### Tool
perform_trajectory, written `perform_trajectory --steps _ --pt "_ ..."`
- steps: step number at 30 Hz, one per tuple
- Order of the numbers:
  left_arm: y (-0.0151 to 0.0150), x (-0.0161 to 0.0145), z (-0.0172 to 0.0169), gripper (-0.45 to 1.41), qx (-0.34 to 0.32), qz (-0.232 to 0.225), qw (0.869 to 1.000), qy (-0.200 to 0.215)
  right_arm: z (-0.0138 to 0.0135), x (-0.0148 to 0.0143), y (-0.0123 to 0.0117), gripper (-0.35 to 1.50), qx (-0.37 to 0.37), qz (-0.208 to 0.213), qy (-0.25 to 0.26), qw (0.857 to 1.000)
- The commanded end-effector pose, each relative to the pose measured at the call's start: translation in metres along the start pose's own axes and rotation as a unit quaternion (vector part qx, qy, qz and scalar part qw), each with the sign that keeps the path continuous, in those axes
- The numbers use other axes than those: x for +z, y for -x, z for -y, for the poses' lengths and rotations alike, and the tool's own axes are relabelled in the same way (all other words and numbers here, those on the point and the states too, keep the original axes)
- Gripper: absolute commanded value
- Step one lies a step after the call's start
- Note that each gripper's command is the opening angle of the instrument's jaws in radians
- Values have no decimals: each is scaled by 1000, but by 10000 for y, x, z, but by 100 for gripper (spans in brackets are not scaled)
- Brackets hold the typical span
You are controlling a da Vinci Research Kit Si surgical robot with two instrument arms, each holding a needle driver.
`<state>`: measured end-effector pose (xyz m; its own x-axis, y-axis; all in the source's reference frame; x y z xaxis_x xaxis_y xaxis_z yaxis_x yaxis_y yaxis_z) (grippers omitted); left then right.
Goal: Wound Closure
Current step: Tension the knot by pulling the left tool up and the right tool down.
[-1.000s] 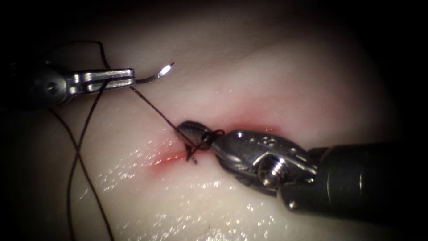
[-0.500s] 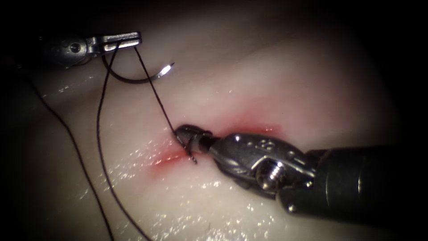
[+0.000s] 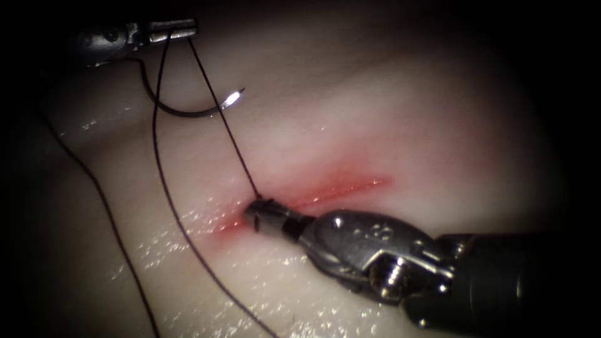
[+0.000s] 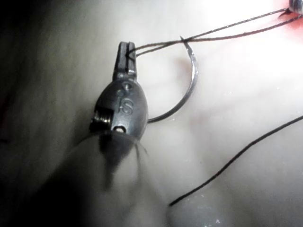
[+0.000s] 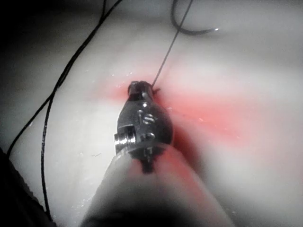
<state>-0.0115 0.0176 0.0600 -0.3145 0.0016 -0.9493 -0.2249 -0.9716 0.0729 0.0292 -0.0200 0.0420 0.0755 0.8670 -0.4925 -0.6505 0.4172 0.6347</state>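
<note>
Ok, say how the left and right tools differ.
The left tool grips the thread well left of the cut, by the needle; the right tool grips it at the cut's left end. The left tool looks lifted; the right tool's tip meets the tissue. Both are shut on thread, taut between them. The needle lies free, out of the tissue.

1. Your endoscope light pools on the middle of the tissue (image 3: 375, 112); the edges fall off into black.
2. Wet glare speckles the surface near the right tool (image 3: 258, 213), and the needle (image 3: 233, 97) tip glints.
3. In your left wrist view one side washes out white while the left tool (image 4: 127, 49) shaft blurs.
4. In your right wrist view the near shaft is out of focus.
</note>
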Motion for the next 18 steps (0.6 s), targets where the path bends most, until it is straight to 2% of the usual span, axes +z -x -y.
perform_trajectory --steps 1,9,15,18 --pt "-2 5 4 -45 5 -1 1000 -1 5 5 6 -35 0 -1 -2 1000" --pt "-49 -22 72 -45 27 -16 999 -25 3 0 8 -35 -10 -7 -3 1000" --pt "-51 -27 77 -45 33 -12 999 -27 -2 -7 10 -35 -26 -14 -4 1000" --pt "-48 -26 84 -45 33 -8 999 -28 -3 -12 11 -35 -59 -21 -9 998"
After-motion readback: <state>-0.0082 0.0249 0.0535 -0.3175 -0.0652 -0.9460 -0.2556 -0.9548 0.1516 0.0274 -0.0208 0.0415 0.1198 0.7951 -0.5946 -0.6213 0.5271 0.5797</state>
